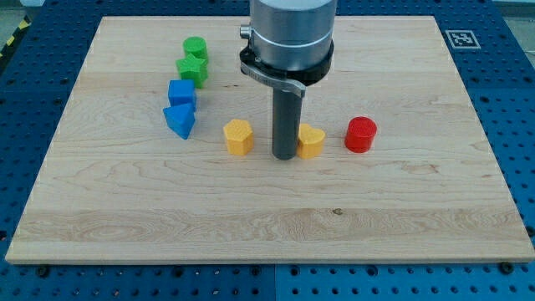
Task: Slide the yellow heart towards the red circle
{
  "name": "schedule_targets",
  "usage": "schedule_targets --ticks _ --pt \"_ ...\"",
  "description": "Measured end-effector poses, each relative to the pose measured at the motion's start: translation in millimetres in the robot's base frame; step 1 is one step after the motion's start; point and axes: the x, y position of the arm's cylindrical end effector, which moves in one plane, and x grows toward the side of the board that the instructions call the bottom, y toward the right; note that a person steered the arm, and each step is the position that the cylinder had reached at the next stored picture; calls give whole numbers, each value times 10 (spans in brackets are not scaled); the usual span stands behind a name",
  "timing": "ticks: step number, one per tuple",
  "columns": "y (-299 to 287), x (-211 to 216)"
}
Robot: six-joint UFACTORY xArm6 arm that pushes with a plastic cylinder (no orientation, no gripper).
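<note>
Gripperless, my tip (285, 156) presses the yellow heart's (312, 141) nine-o'clock side; the red circle (361, 134) waits near at three o'clock, a short gap left.

Silver-grey cylinder, black collar, dark rod (285, 125)

I see my tip (285, 156) touching the yellow heart's (312, 141) left side; the red circle (361, 134) sits just right of it, the yellow hexagon (238, 136) left on the tabletop (267, 234).
</note>
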Motion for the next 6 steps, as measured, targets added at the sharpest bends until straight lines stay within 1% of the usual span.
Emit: schedule_targets --ticks 2,4,5,6 --pt "102 39" --pt "482 55" --pt "287 55" --pt "-314 67"
